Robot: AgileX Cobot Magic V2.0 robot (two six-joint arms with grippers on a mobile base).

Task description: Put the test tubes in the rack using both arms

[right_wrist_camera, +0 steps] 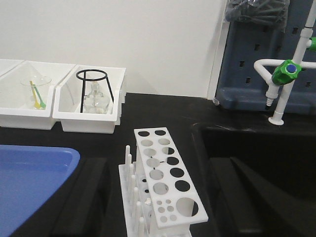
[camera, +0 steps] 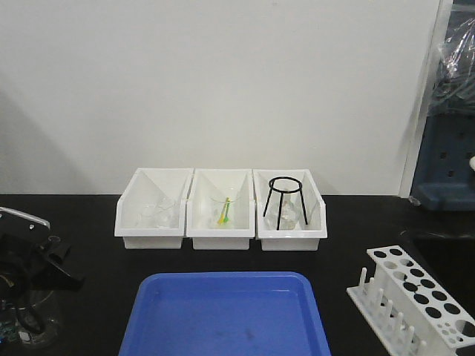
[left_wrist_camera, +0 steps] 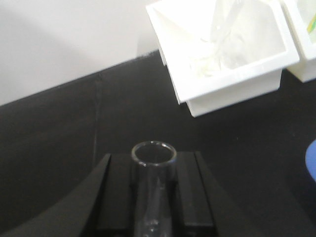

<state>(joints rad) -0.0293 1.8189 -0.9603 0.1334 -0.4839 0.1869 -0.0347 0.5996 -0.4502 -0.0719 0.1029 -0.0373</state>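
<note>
One test tube (left_wrist_camera: 153, 207) is clamped between the left jaws, which are closed on it from both sides, with its open mouth pointing up. The left arm (camera: 33, 263) is low at the table's front left, right by a glass beaker (camera: 37, 326). The tube is too faint to pick out in the front view. The right jaws are spread wide with nothing in them. In the wrist view their black fingers (right_wrist_camera: 89, 197) sit either side of the white rack (right_wrist_camera: 165, 182); cannot tell whether they touch it. The rack stands at the table's front right, peg row on the side toward the blue tray (camera: 226, 315). Three white bins (camera: 223, 233) sit in a row at the back by the wall. The left bin has clear glassware, the middle one a small beaker (right_wrist_camera: 35, 84) with green and yellow sticks (camera: 223, 213). The right bin has a black tripod stand (camera: 284, 200) and a glass flask (right_wrist_camera: 95, 101). A tap with a green knob (right_wrist_camera: 285, 71) is off to the right.
</note>
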